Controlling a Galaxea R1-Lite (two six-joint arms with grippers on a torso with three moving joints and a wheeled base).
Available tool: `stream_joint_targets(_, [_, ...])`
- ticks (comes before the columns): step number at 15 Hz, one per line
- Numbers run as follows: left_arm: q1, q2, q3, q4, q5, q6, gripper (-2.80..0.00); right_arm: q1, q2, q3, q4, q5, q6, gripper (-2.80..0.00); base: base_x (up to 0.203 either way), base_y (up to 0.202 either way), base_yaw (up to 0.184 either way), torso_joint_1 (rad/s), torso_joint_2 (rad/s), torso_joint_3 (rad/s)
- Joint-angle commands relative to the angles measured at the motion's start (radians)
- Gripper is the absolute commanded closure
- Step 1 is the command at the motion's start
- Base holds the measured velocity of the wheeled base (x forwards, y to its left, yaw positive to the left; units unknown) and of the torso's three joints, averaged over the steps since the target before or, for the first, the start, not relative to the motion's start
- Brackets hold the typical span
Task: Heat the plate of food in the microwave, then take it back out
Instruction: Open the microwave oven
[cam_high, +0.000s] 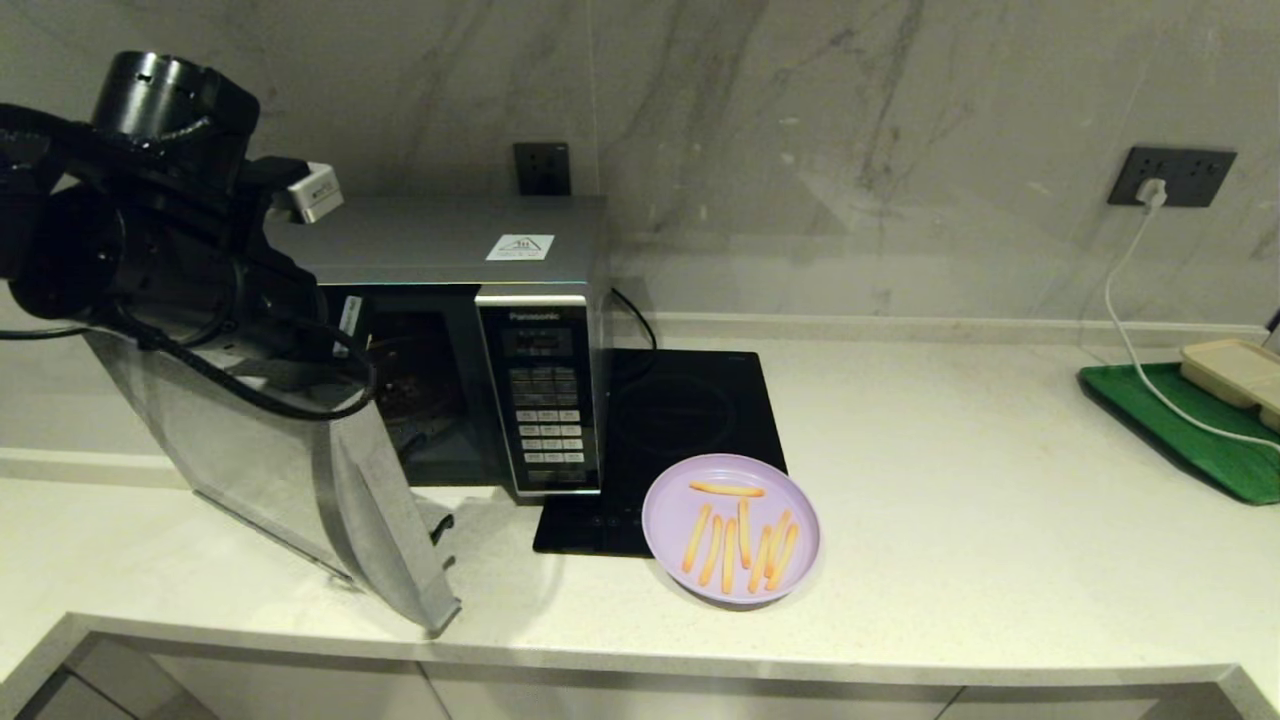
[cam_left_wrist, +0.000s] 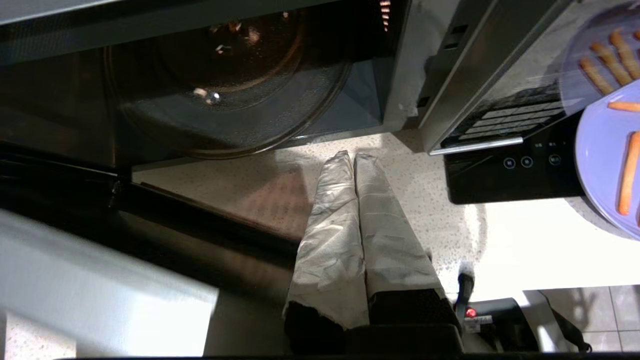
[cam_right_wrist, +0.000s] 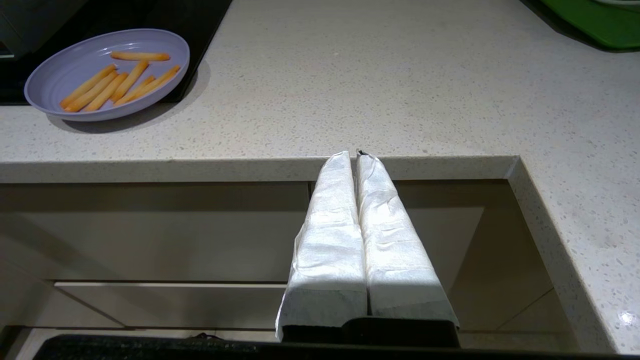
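The silver Panasonic microwave (cam_high: 450, 240) stands at the back left with its door (cam_high: 300, 480) swung wide open toward the counter's front. The cavity holds only the glass turntable (cam_left_wrist: 225, 100). My left arm (cam_high: 180, 250) hangs high in front of the opening. In the left wrist view the left gripper (cam_left_wrist: 354, 156) is shut on nothing, over the counter just before the cavity. The lilac plate (cam_high: 668, 510) with several fries (cam_high: 740, 540) rests partly on the cooktop's front corner, right of the keypad (cam_high: 545, 400). My right gripper (cam_right_wrist: 352, 154) is shut and empty at the counter's front edge, right of the plate (cam_right_wrist: 60, 75).
A flat black induction cooktop (cam_high: 690, 410) lies beside the microwave. At the far right a green tray (cam_high: 1190, 430) carries a beige compartment tray (cam_high: 1235, 370). A white cable (cam_high: 1130, 340) runs from the wall socket (cam_high: 1175, 177). Bare counter stretches between the plate and the tray.
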Motion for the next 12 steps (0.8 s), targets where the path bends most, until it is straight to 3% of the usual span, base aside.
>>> stream_joint_targets(1, [-0.005,0.008,-0.001,0.001,0.003,0.0,0.0,0.0,0.0,0.0,0.0,0.0,0.001,0.0,0.0,0.0,0.0,0.0,0.0,0.0])
stream_joint_targets(7, [-0.01,-0.085,0.025,0.098,0.013,0.003,0.0,0.001,0.0,0.0,0.0,0.0,0.001,0.0,0.0,0.0,0.0,0.0,0.0,0.0])
stream_joint_targets(12, [-0.003,-0.242,0.161,0.13,0.058,0.005,0.0,0.001,0.0,0.0,0.0,0.0,0.001,0.0,0.0,0.0,0.0,0.0,0.0,0.0])
